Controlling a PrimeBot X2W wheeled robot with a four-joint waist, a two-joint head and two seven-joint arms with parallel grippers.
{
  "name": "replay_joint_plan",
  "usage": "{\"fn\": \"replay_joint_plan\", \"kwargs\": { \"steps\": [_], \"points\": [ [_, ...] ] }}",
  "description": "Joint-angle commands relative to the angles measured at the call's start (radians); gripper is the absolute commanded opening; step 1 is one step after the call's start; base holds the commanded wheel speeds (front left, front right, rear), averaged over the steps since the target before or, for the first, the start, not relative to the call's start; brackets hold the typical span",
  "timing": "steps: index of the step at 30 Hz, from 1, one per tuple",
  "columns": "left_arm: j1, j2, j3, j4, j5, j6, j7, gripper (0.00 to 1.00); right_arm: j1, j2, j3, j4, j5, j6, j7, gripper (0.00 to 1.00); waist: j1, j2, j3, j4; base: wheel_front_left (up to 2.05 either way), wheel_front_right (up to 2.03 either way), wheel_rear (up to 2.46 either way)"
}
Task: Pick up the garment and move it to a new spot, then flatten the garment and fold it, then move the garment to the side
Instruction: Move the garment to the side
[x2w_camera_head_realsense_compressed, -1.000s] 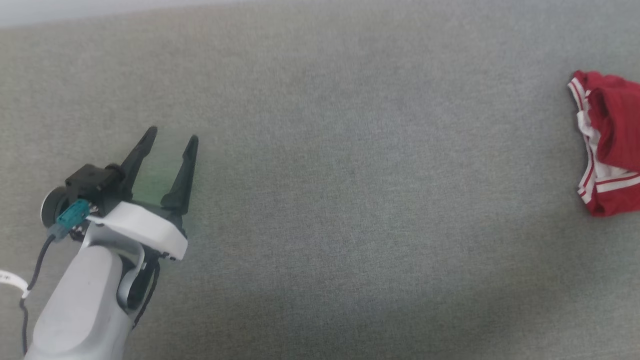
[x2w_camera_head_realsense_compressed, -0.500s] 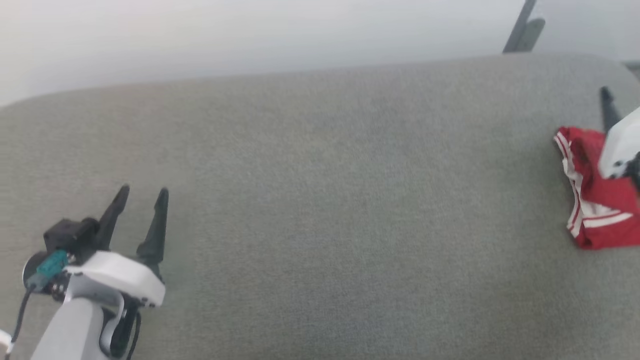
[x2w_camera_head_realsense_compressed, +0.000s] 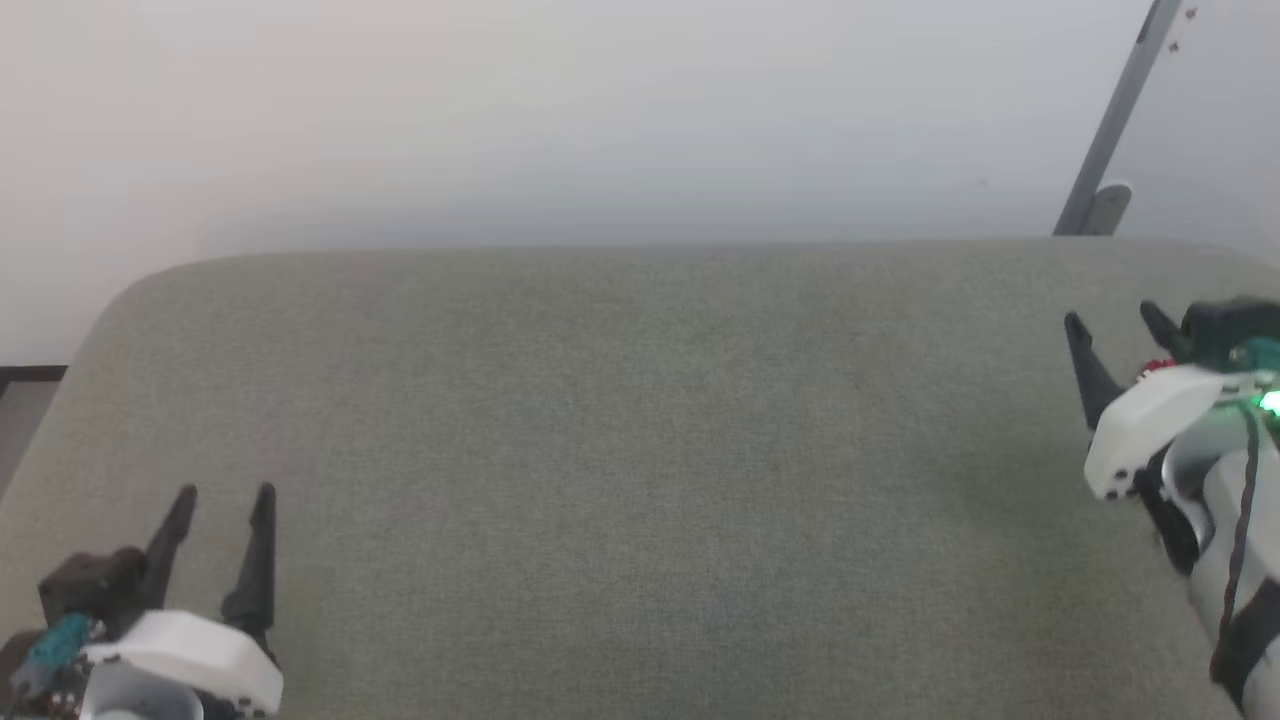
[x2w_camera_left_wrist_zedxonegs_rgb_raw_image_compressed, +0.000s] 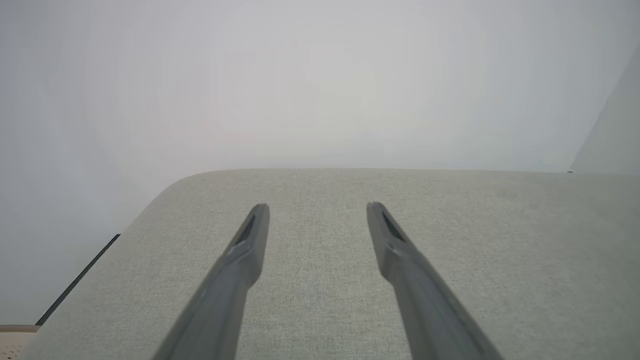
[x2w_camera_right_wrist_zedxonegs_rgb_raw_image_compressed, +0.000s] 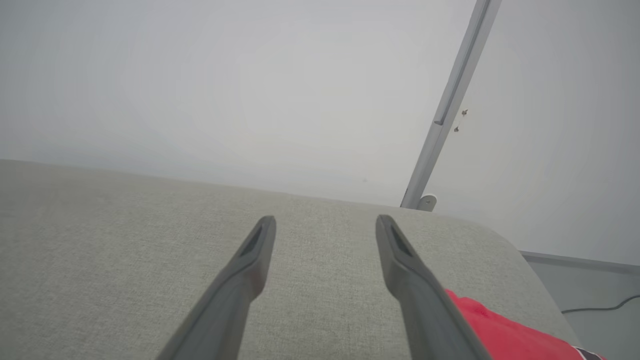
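Grey cushion (x2w_camera_head_realsense_compressed: 640, 450): our view has tilted up; right claw (x2w_camera_head_realsense_compressed: 1112, 318), wide and empty, now hangs over the shirt (x2w_camera_right_wrist_zedxonegs_rgb_raw_image_compressed: 510, 335) at right; left claw (x2w_camera_head_realsense_compressed: 226, 492) wide.

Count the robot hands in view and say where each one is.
2. The left hand is at the lower left of the head view, open over the grey cushion. The right hand is at the right edge, open, close by the red garment.

left gripper (x2w_camera_head_realsense_compressed: 225, 492) and right gripper (x2w_camera_head_realsense_compressed: 1112, 316): long dark tapered fingers (x2w_camera_head_realsense_compressed: 260, 550), white housings (x2w_camera_head_realsense_compressed: 190, 652), teal connectors (x2w_camera_head_realsense_compressed: 55, 640); green light (x2w_camera_head_realsense_compressed: 1272, 402), black cable (x2w_camera_head_realsense_compressed: 1243, 470) on the right.
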Motion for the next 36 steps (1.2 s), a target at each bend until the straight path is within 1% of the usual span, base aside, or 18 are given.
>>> {"fn": "replay_joint_plan", "kwargs": {
  "steps": [1,8,16,25,30,36],
  "points": [
    [0.014,-0.001,0.006,-0.002,0.008,-0.001,-0.004,1.0,0.023,-0.002,0.004,-0.012,0.007,0.0,-0.005,1.0,0.0,-0.0001,-0.01,0.01,0.0,0.0,0.0],
    [0.091,-0.004,0.044,-0.035,0.017,-0.001,-0.004,1.0,0.152,0.005,-0.023,-0.128,0.015,0.0,-0.011,1.0,0.0,-0.0001,-0.029,0.017,0.0,0.0,0.0],
    [0.148,-0.028,0.09,-0.052,0.035,-0.001,-0.004,1.0,0.319,0.038,-0.125,-0.311,-0.038,0.0,-0.011,1.0,0.0,-0.0001,-0.041,0.018,0.0,0.0,0.0],
    [0.187,-0.054,0.133,-0.088,0.054,-0.001,-0.004,1.0,0.511,0.123,-0.237,-0.513,-0.134,0.0,-0.011,1.0,0.0,-0.0001,-0.044,0.027,0.0,0.0,0.0],
    [0.204,-0.059,0.14,-0.103,0.059,-0.001,-0.004,1.0,0.588,0.163,-0.264,-0.58,-0.16,0.0,-0.011,1.0,0.0,-0.0001,-0.042,0.029,0.0,0.0,0.0],
    [0.213,-0.064,0.142,-0.112,0.051,-0.001,-0.004,1.0,0.639,0.19,-0.287,-0.626,-0.176,0.0,-0.011,1.0,0.0,-0.0001,-0.04,0.031,0.0,0.0,0.0]
  ]
}}
